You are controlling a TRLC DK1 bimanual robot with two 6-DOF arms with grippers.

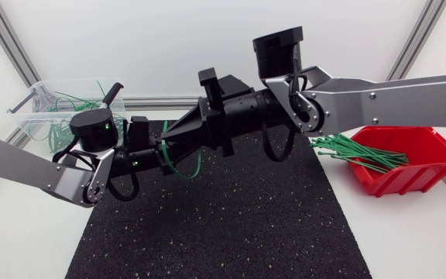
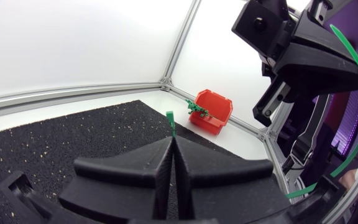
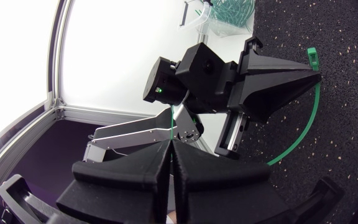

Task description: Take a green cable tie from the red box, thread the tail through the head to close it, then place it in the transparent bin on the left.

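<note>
Green cable tie (image 3: 310, 121) bowed mid-bench above the mat (image 1: 231, 225): left end effector (image 2: 171, 142) clamped on its head, right end effector (image 3: 171, 145) clamped on the tail. For threading, I'd square the tail tip to the head slot and feed slowly, without letting the head twist.

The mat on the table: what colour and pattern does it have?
The mat is black with small light speckles, best seen in the head view.
</note>
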